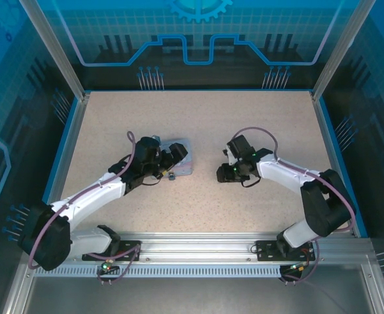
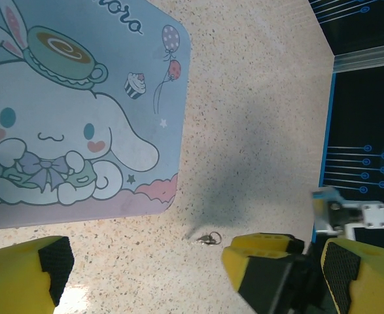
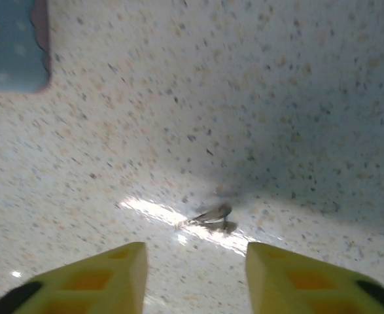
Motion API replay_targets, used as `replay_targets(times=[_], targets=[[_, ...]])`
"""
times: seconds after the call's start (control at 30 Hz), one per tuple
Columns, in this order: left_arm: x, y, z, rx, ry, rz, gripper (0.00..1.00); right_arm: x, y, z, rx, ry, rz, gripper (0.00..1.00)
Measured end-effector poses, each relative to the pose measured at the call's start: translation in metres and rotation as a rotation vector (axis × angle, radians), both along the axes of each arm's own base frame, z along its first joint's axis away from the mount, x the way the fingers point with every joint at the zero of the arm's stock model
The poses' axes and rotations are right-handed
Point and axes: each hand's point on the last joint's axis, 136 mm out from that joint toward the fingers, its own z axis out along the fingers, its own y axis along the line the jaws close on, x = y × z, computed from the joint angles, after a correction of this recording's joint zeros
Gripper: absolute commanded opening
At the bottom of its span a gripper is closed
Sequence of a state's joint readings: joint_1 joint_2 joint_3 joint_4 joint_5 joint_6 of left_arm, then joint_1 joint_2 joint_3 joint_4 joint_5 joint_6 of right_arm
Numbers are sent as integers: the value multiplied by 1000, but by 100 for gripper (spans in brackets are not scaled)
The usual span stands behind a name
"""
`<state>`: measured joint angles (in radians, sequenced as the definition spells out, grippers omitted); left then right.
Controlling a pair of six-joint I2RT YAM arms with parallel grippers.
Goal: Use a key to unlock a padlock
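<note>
Tabletop (image 1: 113, 118) bears a pale-blue tin (image 2: 80, 131), lid up and contents unseen, printed with a long-eared cartoon pup, teacup, balloons and cropped script ending "oro". It lies just ahead of the left claw (image 1: 171, 162), which is spread wide and empty. Close by that claw's fingertips, beside the tin, sits the padlock (image 1: 171, 176). The right claw (image 3: 195, 252) is partly open and empty, with a small metal piece (image 3: 211, 216), perhaps the key, just ahead of it.

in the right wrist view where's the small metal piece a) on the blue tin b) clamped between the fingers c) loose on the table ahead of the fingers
c: the small metal piece lies on the table just beyond the parted fingers, touching neither.
</note>
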<state>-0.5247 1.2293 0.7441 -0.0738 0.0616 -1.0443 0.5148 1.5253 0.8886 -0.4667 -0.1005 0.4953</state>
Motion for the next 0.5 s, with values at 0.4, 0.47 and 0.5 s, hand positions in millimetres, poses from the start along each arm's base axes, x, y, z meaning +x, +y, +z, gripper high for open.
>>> replay_targets(times=[0.4,0.47,0.5], targets=[[0,-1,0,-2,-2,-1,99,-6,-16,-14,-100,0,-42,50],[0,-1,1,-4,-2,0,99,-7,-17,-15,-127,4,-44,49],[0,-1,1,-4,-2,0,99,-7,-17,-16,-139,5,-46,48]])
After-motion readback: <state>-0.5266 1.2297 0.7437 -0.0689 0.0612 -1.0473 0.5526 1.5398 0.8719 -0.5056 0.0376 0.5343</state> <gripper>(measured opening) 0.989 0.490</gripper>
